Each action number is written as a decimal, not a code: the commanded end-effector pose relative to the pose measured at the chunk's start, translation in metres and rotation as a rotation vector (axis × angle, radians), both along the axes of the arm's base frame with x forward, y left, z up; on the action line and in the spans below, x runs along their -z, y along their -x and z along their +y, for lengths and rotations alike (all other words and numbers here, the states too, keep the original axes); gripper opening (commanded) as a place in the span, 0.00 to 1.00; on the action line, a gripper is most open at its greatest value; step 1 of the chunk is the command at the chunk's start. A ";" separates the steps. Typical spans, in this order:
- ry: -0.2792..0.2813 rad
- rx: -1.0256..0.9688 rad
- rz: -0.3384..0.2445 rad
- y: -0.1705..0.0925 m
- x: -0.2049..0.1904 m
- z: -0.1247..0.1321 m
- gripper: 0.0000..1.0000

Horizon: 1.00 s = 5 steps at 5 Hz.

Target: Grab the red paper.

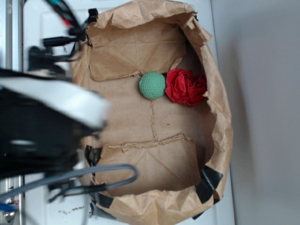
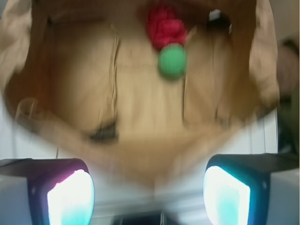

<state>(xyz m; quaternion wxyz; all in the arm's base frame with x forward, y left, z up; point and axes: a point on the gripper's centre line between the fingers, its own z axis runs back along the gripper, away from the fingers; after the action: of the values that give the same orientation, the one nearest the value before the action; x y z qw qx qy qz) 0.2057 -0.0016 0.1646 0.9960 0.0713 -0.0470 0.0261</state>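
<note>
A white counter (image 1: 262,93) carries a big brown bag (image 1: 140,117), torn open and spread flat with crumpled raised walls. On the bag's floor, toward two o'clock from its middle in the exterior view, lies the red paper (image 1: 186,87), a ruffled wad. A green ball (image 1: 152,85) touches it at its nine o'clock side. In the blurred wrist view the tool (image 2: 149,194) hangs outside the bag's near wall, its two fingers (image 2: 70,197) spread wide and holding nothing, the paper far off at twelve o'clock.
</note>
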 end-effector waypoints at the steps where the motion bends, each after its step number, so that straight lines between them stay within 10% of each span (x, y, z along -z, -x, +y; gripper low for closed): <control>1: 0.028 0.229 -0.115 -0.071 0.005 0.015 1.00; 3: 0.028 0.229 -0.115 -0.071 0.005 0.015 1.00; 5: -0.002 0.233 -0.251 -0.093 0.066 0.041 1.00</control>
<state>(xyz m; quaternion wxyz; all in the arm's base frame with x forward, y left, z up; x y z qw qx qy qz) 0.2926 0.0402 0.0847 0.9817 0.0583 -0.1603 -0.0847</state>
